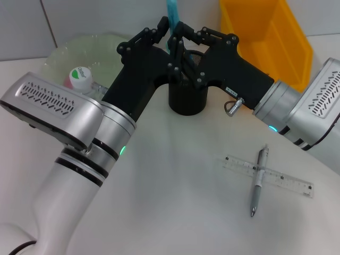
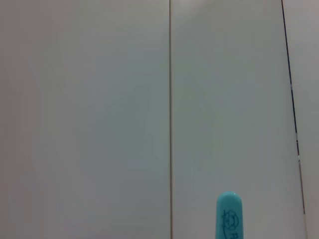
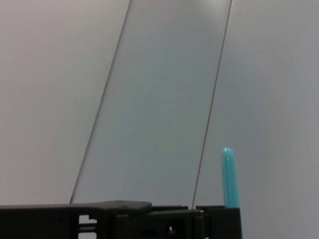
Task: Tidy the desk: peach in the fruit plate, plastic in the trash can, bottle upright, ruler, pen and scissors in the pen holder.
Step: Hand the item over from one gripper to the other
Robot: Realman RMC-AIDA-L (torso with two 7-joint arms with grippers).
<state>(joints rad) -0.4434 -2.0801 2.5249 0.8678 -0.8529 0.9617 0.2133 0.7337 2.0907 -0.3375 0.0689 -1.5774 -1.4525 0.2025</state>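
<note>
**Both pincers meet over the pen holder**

Head view: the left pincer (image 1: pixel 171 33) and right pincer (image 1: pixel 183 40) converge above the black mesh pen holder (image 1: pixel 187 98), hiding its mouth. The teal scissors (image 1: pixel 173 13) stand upright between them; which pincer grips them, I cannot tell. Ruler (image 1: pixel 268 176) and pen (image 1: pixel 258 180) lie crossed on the white bench (image 1: pixel 170 175), well apart from the holder. The bottle (image 1: pixel 81 78) lies in the clear fruit plate (image 1: pixel 69 53), half hidden by the left arm. A yellow bin (image 1: pixel 265 37) stands behind.

Left wrist view: only a teal handle tip (image 2: pixel 229 216) against the wall.

Right wrist view: the teal handle (image 3: pixel 229 177) rises above black linkage.
</note>
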